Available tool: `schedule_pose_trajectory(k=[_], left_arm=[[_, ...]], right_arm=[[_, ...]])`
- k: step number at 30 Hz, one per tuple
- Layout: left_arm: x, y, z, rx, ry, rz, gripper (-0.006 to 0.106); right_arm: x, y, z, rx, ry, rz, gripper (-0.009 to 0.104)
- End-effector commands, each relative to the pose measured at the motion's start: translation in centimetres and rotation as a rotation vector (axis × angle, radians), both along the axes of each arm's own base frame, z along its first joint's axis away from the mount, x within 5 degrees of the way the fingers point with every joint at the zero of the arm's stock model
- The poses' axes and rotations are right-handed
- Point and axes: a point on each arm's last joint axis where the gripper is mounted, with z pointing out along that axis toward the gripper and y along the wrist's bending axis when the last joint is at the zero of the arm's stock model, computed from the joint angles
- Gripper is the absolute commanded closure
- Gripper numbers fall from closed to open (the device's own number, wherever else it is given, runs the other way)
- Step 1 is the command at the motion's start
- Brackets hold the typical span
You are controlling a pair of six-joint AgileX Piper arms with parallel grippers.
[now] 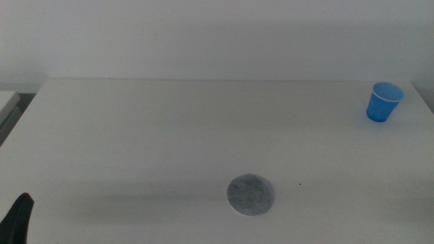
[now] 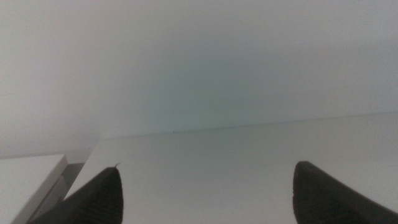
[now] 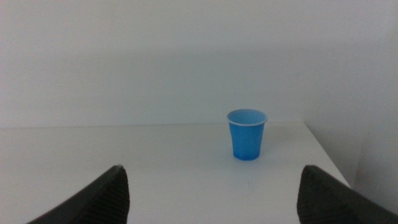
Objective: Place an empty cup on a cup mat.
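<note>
The blue cup (image 1: 384, 102) stands upright near the table's far right corner. It also shows in the right wrist view (image 3: 247, 134), well ahead of my right gripper (image 3: 211, 193), whose jaws are wide apart and empty. The grey speckled cup mat (image 1: 251, 195) lies flat at the front middle of the table, with nothing on it. My left gripper (image 2: 205, 196) is open and empty; only a dark tip of it (image 1: 17, 218) shows at the bottom left of the middle view. The right arm is out of the middle view.
The white table (image 1: 169, 135) runs back to a plain white wall. Its right edge lies just beyond the cup. A pale ledge (image 2: 28, 180) stands beyond the table's left edge.
</note>
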Motion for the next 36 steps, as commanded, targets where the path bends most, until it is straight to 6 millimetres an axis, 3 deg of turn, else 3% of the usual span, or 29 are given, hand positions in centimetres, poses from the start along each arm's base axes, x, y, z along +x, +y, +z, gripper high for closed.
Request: schedule_pose_trajectory(k=[1,5,9,16,20,24,30,36], left_arm=[[0.0,0.0,0.1,-0.004,-0.009,-0.002,0.007],[0.0,0.0,0.1,-0.004,-0.009,-0.002,0.007],[0.0,0.0,0.1,-0.004,-0.009,-0.002,0.007],[0.0,0.0,0.1,-0.004,-0.009,-0.002,0.007],[0.0,0.0,0.1,-0.004,-0.009,-0.002,0.007],[0.0,0.0,0.1,-0.004,-0.009,-0.002,0.007],[0.0,0.0,0.1,-0.004,-0.009,-0.002,0.007],[0.0,0.0,0.1,-0.004,-0.009,-0.002,0.007]], right_arm=[[0.2,0.0,1.4,-0.022,-0.017,0.0,0.002],[1.4,0.0,4.8,-0.015,0.016,0.0,0.002],[4.1,0.0,9.2,0.056,0.16,-0.01,0.002],[9.2,0.2,15.6,0.114,0.625,-0.037,0.002],[11.8,0.4,18.5,0.124,0.637,-0.032,0.002],[14.1,0.5,20.1,0.149,0.513,-0.019,0.002],[14.8,0.5,21.1,0.154,0.403,-0.013,0.002],[16.1,0.2,21.6,0.132,0.45,-0.051,0.002]])
